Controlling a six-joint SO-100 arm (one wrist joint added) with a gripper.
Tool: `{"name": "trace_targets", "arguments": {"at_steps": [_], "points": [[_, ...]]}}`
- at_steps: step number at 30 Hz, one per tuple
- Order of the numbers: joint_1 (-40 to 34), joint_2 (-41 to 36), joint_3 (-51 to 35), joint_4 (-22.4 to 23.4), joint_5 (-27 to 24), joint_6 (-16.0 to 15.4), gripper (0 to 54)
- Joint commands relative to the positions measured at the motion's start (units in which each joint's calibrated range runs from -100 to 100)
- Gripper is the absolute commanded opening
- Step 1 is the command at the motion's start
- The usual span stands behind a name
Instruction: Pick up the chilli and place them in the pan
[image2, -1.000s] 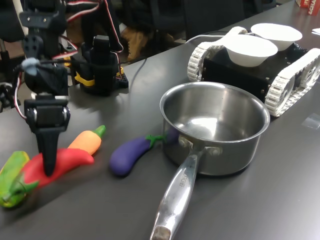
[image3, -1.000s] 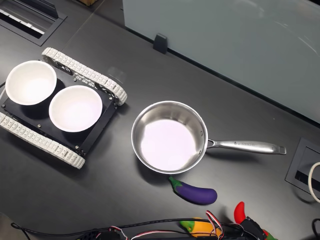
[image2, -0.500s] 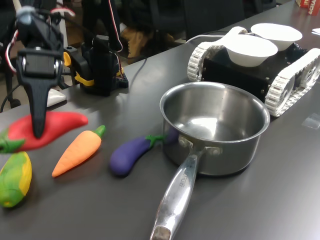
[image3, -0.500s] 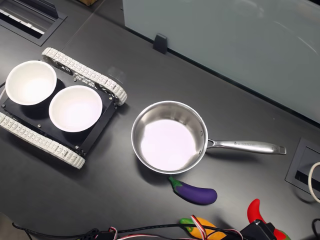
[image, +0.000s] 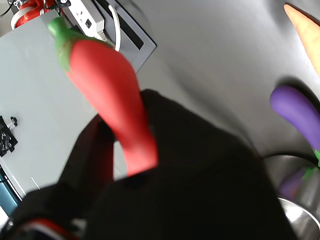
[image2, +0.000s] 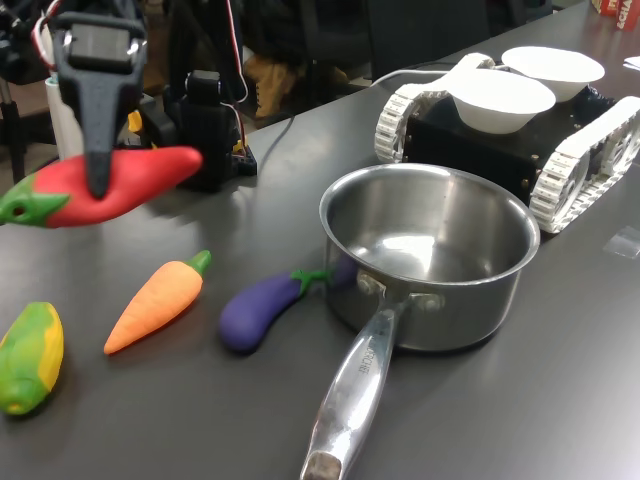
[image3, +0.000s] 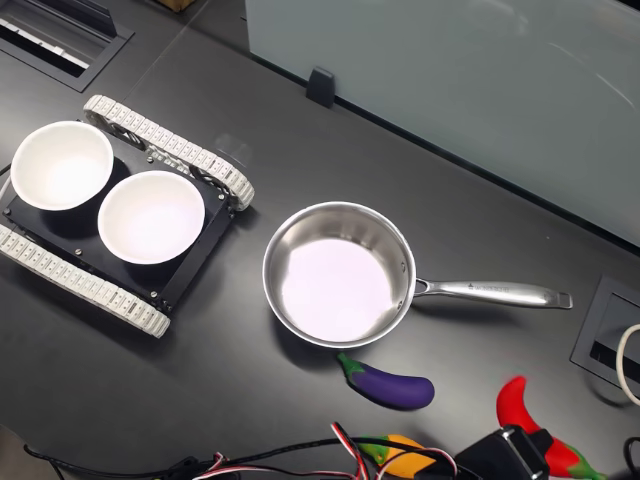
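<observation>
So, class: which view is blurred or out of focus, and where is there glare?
Wrist view: the gripper body is a soft black blur, the chilli fairly sharp. Second exterior view: glare whitens the pan floor. First exterior view: mostly sharp, with soft reflections inside the pan.

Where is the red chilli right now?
In the first exterior view the chilli is up in the air at the left, pinched in the gripper, above the carrot and left of the pan.

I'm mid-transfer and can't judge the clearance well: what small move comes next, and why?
Probably carry the chilli sideways toward the pan. The gripper is shut on it, it hangs clear of the table, and the pan is empty.
</observation>
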Motion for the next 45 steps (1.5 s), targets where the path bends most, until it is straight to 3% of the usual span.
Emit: {"name": "trace_targets", "arguments": {"at_steps": [1,9,27,39,45], "points": [[-2.62,-7.57,0.16,-3.33,-1.47,-0.97,0.2],[-5.95,-12.46,7.25,-8.02,-4.0,-0.89,0.2],[-14.78,-29.42,20.7,-11.27,-10.06,-0.89,0.2],[-23.61,-35.49,22.24,-9.73,-12.21,-0.72,0.2],[-29.57,-36.84,20.61,-5.89,-11.62,-0.3,0.1]]}}
